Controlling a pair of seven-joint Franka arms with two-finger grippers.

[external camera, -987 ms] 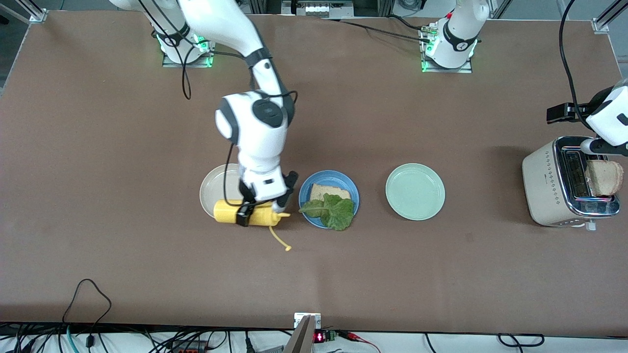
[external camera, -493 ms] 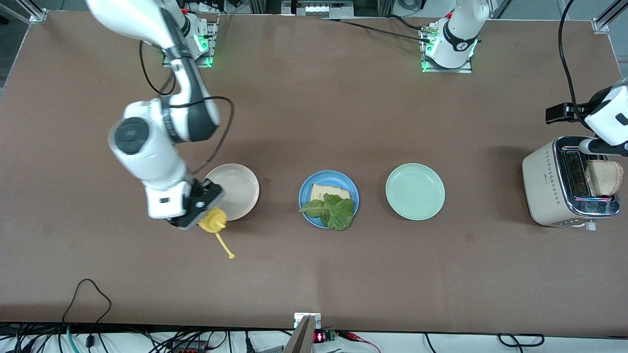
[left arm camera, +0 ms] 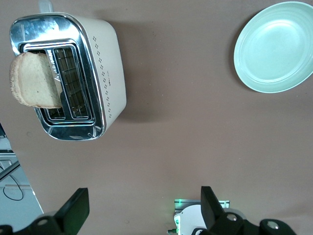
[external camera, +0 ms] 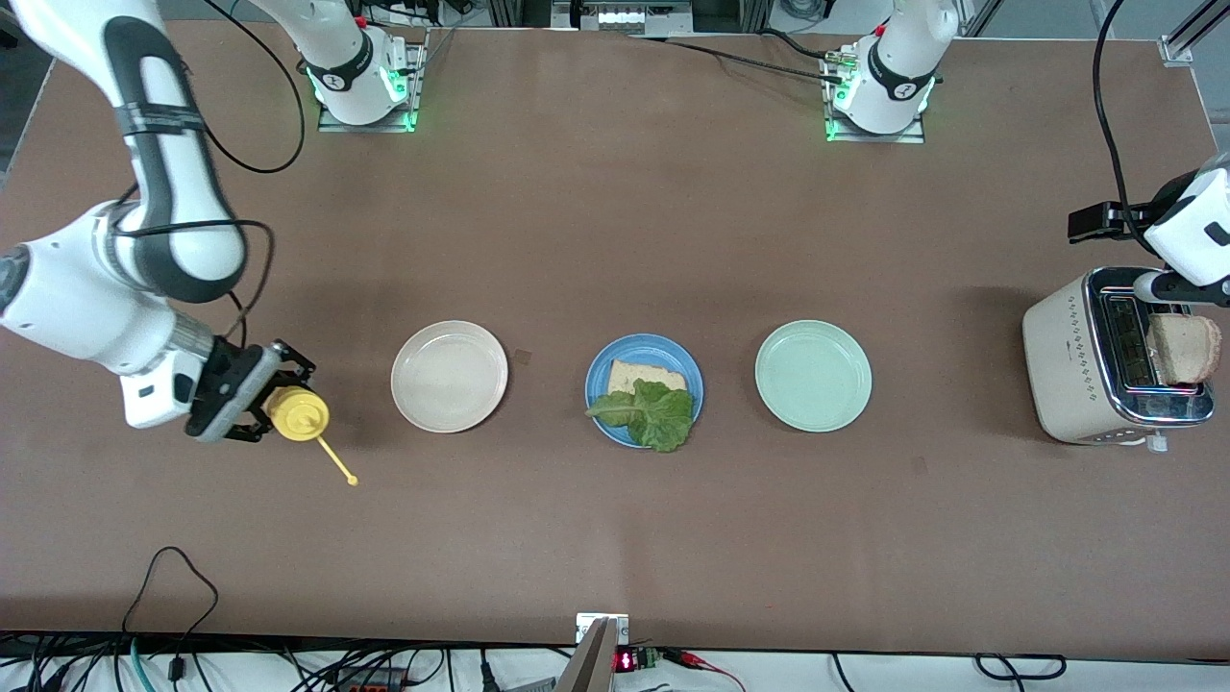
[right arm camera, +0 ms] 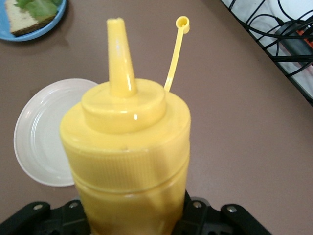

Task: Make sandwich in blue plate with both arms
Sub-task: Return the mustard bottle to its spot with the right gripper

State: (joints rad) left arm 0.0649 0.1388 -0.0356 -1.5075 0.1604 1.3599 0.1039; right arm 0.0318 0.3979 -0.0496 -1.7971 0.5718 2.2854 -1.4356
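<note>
The right gripper (external camera: 252, 392) is hanging over the table out at the right arm's end, past the cream plate (external camera: 449, 376), with its fingers clamped around a yellow mustard squeeze bottle (external camera: 297, 414). The bottle's nozzle is uncapped and the little tethered cap (external camera: 352, 479) is dangling off on its strap. In the right wrist view the bottle (right arm camera: 128, 156) is filling most of the picture, and the cream plate (right arm camera: 41, 134) and a bit of the blue plate (right arm camera: 34, 22) are showing underneath. The blue plate (external camera: 644, 389) is sitting in the middle of the table between the cream plate and the pale green plate (external camera: 813, 375), carrying one bread slice (external camera: 645, 375) with a crinkly lettuce leaf (external camera: 649, 413) lying on top and hanging over the rim nearer the front camera. The left gripper (left arm camera: 142, 210) is hovering above the toaster (external camera: 1105, 358) at the left arm's end, fingers spread wide with nothing in them. A second bread slice (external camera: 1184, 347) is sticking up out of one toaster slot.
</note>
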